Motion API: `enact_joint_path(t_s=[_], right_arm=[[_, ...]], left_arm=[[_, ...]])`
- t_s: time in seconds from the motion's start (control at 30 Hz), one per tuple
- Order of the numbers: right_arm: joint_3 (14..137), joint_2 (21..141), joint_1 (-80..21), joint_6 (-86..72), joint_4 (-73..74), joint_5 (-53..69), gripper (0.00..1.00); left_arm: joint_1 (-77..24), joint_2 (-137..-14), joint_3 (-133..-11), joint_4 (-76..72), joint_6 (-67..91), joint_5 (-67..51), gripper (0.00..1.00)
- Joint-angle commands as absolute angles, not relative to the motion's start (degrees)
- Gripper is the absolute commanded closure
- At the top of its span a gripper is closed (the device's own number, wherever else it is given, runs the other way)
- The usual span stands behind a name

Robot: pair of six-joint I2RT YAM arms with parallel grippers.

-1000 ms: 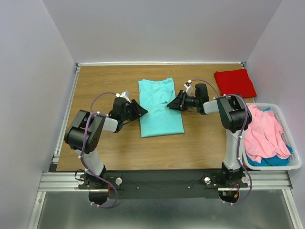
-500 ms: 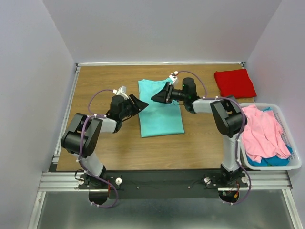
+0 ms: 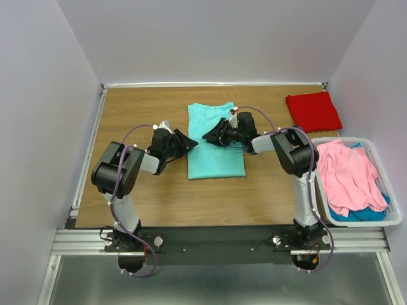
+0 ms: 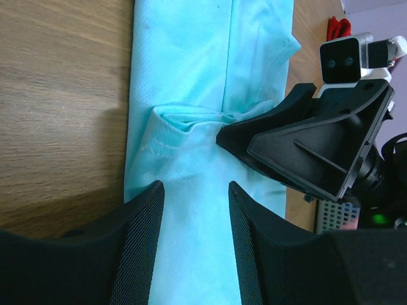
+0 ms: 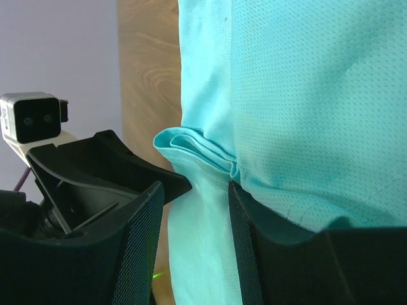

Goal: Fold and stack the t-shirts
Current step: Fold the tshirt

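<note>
The aqua-teal t-shirt (image 3: 216,152) lies folded lengthwise at the table's middle. My left gripper (image 3: 189,142) is open at the shirt's left edge. In the left wrist view (image 4: 194,187) the cloth (image 4: 191,76) lies between its spread fingers, with a small bunched fold ahead. My right gripper (image 3: 210,135) is open over the shirt and faces the left gripper closely. In the right wrist view (image 5: 194,187) the cloth (image 5: 305,95) runs between its fingers and a layered fold (image 5: 197,149) lies at one fingertip. The red t-shirt (image 3: 313,110) lies folded at the back right. A pink t-shirt (image 3: 346,175) and a blue-teal one (image 3: 356,215) lie in the basket.
The white plastic basket (image 3: 394,219) stands at the table's right edge. White walls close in the wooden table (image 3: 140,108) on three sides. The two grippers' fingertips are nearly touching over the shirt.
My right gripper has moved left from the shirt's right edge onto the shirt, toward the left gripper. The left gripper has stayed at the left edge. A small fold has bunched up there.
</note>
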State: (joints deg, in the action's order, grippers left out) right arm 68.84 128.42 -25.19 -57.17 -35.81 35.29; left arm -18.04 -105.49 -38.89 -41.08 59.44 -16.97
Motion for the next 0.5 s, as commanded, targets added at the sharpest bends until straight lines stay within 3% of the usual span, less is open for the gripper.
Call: enact_joint_path(t_s=[0.0, 0.2, 0.47], right_arm=[[69.8, 127.0, -24.3, -52.8, -26.0, 31.4, 0.47], [69.7, 122.1, -22.1, -52.1, -27.4, 37.3, 0.46], [68.1, 123.8, -17.9, -51.5, -31.0, 41.1, 0.46]], left_arm=[[-17.6, -104.4, -39.3, -41.2, 59.3, -15.2, 0.47], [-17.6, -100.0, -41.4, -41.1, 57.9, -15.7, 0.47], [-18.6, -106.7, -48.1, -41.1, 58.2, -18.4, 0.47]])
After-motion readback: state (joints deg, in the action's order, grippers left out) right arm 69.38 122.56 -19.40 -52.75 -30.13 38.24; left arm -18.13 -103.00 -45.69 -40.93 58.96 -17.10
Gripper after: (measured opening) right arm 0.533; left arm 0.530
